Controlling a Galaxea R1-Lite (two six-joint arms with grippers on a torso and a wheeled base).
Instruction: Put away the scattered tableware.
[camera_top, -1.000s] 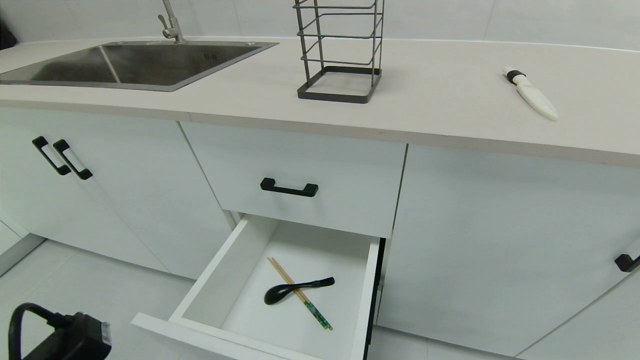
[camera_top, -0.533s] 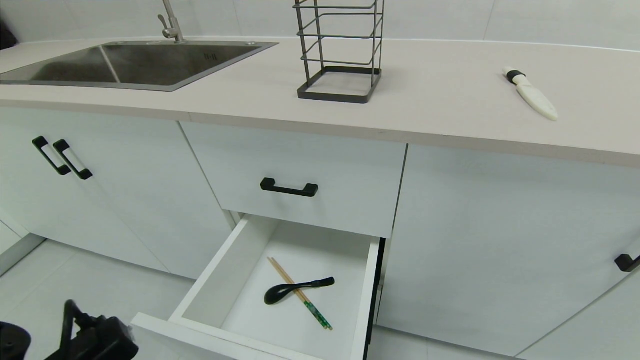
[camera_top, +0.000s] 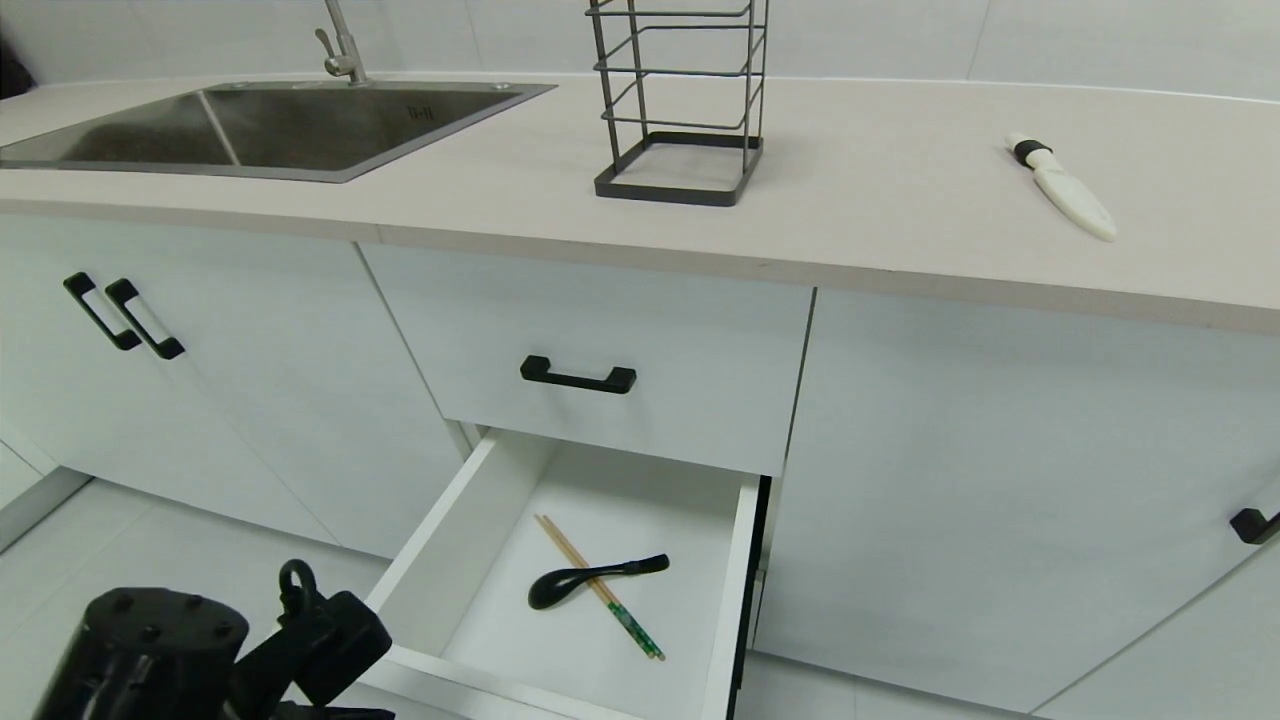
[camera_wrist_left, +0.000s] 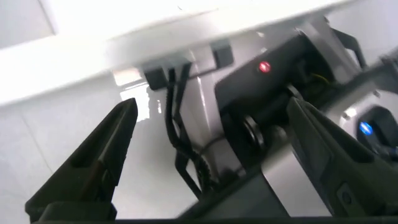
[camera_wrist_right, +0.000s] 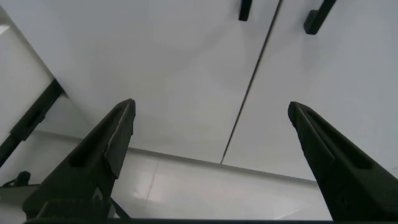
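Your left gripper (camera_wrist_left: 210, 106) stands with its dark fingers (camera_wrist_left: 93, 162) spread wide apart. Beyond them you see a white panel (camera_wrist_left: 93, 56).

This is a kitchen: a steel sink (camera_top: 270, 125) with a faucet (camera_top: 342, 45) at eleven o'clock is set in a pale countertop (camera_top: 880, 190), a wire rack (camera_top: 680, 100) stands at twelve, white cabinets (camera_top: 1000, 480) with black handles (camera_top: 578, 375) sit below, and an open drawer (camera_top: 440, 560) at six holds chopsticks (camera_top: 570, 547) and a black spoon (camera_top: 552, 590).

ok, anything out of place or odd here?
A white knife lies loose on the countertop, far right. In the open lower drawer, the black spoon lies crossing the chopsticks. Nothing spilled or damaged that I can see.
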